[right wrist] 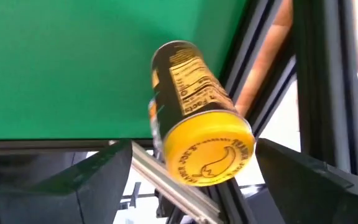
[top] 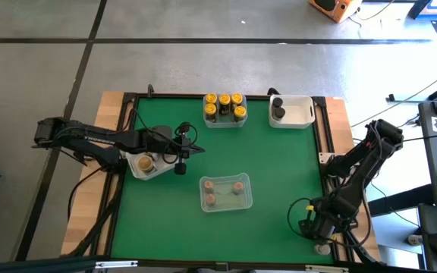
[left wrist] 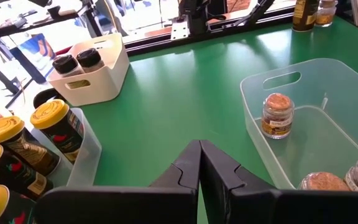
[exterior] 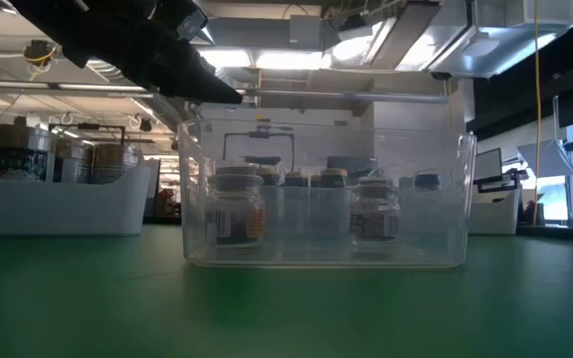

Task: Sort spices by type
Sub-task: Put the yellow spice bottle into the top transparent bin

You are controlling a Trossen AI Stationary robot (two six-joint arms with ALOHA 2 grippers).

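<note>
Surface: green table mat [top: 279, 182] in a dark frame, workshop floor around it, shelving and benches visible past the far edge in the low view.
Landmark: clear tub [top: 225, 192] near the middle of the mat, holding three pinkish-brown-lidded jars [top: 237, 186].
Other tubs: clear tub of yellow-lidded jars [top: 224, 106] at the far edge beyond the landmark; white tub [top: 291, 111] with two dark-lidded jars just right of that; a third tub [top: 149, 164] with a few tan-lidded jars on the landmark's left, under the left arm.
Stray jar: one yellow-lidded jar [right wrist: 194, 134] standing upright on the mat, just inside the frame at its near right corner, well apart from the landmark, lid toward the right wrist camera.
Right gripper [top: 319, 236]: over that corner, fingers spread wide on either side of the stray jar, not yet touching it.
Left gripper [left wrist: 199, 177]: hovering left of the landmark, fingers pressed together, nothing in them.
Step in hand (my reading): picking up the stray yellow jar.
Doing it well: centre the body between the fingers and close on the label, not the lid; the jar is round and stands just inside the rail, so a skewed squeeze could tip it over. Lift clear of the frame before carrying it to the yellow tub.
</note>
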